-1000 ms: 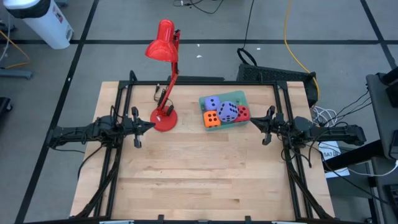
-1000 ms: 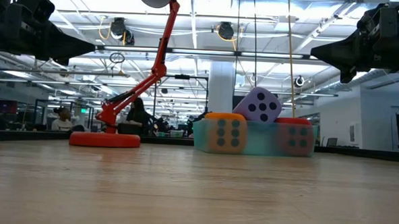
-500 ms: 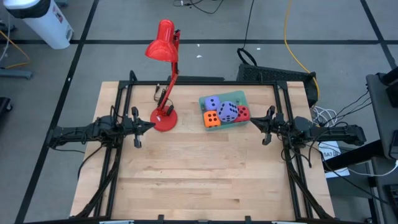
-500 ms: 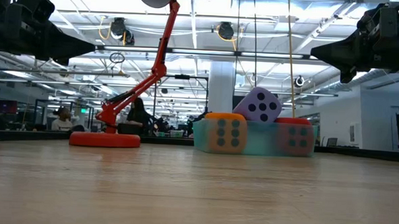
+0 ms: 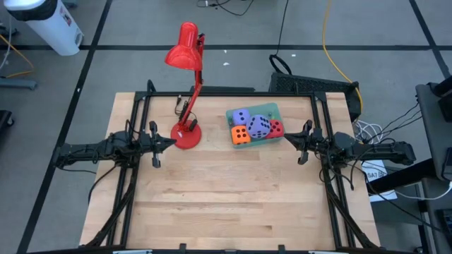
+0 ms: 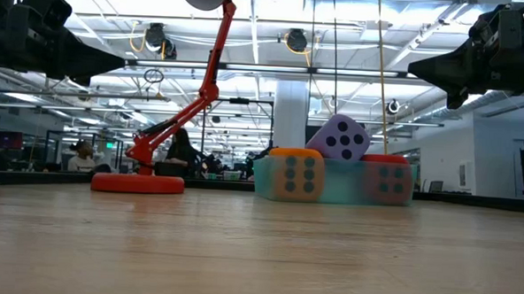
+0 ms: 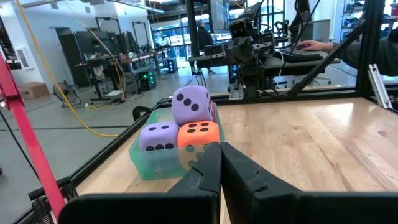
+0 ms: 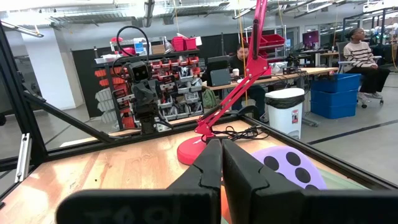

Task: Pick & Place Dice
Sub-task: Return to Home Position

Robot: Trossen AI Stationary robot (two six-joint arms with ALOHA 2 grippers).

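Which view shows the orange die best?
The low view: the orange die shows a whole face, six pips. The high view shows only its top. The left pincer hides part in the left wrist view; the right wrist view barely shows it.

Overhead, table-level and two wrist views; dice (image 5: 258, 126) common to all.

No visible change; left claw (image 5: 170, 143), right claw (image 5: 289, 140), dice (image 5: 258, 126) unmoved.
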